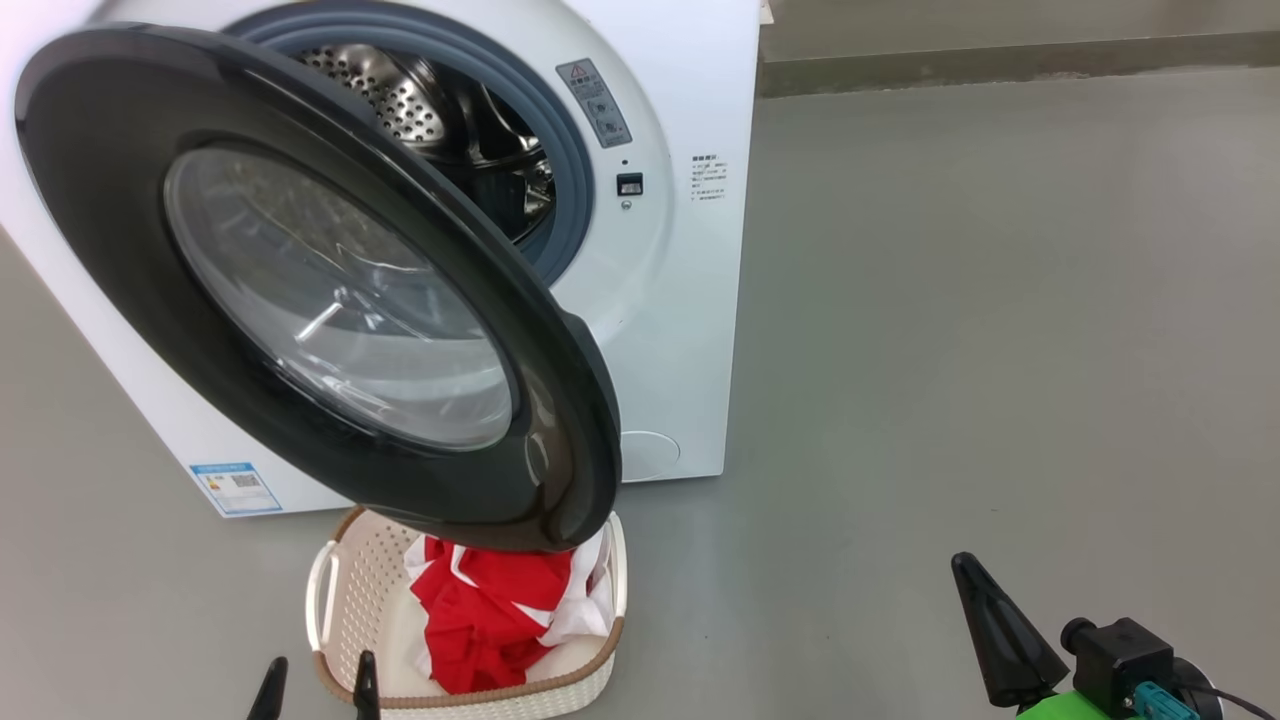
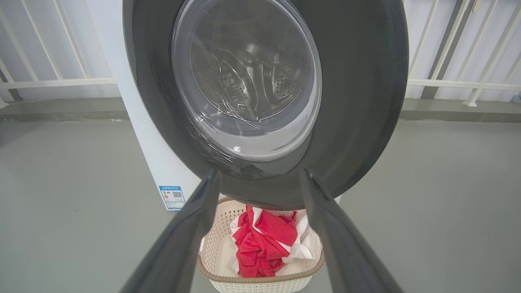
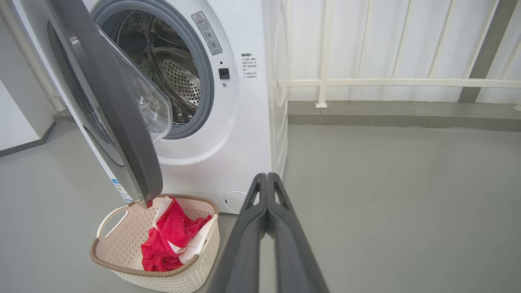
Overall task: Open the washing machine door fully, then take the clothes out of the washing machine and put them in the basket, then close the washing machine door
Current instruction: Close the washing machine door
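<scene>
Below open door (image 1: 95, 200), clothes (image 1: 490, 610) in basket (image 1: 365, 590); L pincer (image 2: 260, 173) spread, empty; R pincer (image 3: 267, 179) pressed together.

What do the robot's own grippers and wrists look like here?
The left gripper and right gripper each have two long, tapering dark grey fingers. Behind the right one sit a black module, a bright green part, a teal connector and a black cable.

Glossy black-rimmed glass door (image 1: 330, 290), perforated steel drum (image 1: 400, 95); soft red cloth (image 1: 490, 610), perforated cream plastic basket (image 1: 360, 600)
</scene>
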Controlling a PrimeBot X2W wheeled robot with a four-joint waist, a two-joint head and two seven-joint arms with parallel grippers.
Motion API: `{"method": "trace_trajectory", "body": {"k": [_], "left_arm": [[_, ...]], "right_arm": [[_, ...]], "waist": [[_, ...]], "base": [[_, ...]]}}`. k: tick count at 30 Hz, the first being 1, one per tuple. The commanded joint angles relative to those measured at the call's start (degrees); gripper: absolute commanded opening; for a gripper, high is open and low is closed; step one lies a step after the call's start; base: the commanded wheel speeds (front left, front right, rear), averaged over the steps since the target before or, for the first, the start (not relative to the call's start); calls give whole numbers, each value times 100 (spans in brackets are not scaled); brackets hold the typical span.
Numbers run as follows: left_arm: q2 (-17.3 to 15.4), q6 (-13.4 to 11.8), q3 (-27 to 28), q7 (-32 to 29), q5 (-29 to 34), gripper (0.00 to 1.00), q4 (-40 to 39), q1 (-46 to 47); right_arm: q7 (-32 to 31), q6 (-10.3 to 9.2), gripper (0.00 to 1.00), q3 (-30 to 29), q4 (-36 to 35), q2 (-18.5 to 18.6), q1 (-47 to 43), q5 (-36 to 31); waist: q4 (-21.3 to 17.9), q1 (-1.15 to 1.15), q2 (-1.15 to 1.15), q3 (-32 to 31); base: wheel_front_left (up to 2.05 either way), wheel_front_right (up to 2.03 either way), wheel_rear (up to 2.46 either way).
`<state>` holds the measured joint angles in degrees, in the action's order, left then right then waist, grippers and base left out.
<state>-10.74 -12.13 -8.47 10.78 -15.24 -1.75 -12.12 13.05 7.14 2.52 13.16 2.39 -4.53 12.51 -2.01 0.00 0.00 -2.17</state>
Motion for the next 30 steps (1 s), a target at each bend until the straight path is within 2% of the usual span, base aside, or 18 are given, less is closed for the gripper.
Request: {"method": "trace_trajectory", "body": {"k": [1,12,20,26,30], "left_arm": [[-21,-43,168,85,-20,100,-147,124],[-18,-44,41,56,8,100,-282,269],[34,16,-163,66,63,100,-417,501],[65,101,-323,92,92,100,-365,684],[99,142,-378,154,83,100,-259,785]], "right_arm": [[44,35,0,142,-146,49,137,-1],[48,35,0,567,78,49,682,213],[86,35,0,709,692,49,1607,282],[140,35,0,533,1293,49,2469,327],[173,35,0,459,1390,49,3009,302]], "waist": [[6,0,0,3],[289,0,0,126],[826,0,0,274],[1260,0,0,415],[1439,0,0,476]], "base": [[0,0,0],[0,0,0],[0,0,0],[0,0,0],[0,0,0]]}}
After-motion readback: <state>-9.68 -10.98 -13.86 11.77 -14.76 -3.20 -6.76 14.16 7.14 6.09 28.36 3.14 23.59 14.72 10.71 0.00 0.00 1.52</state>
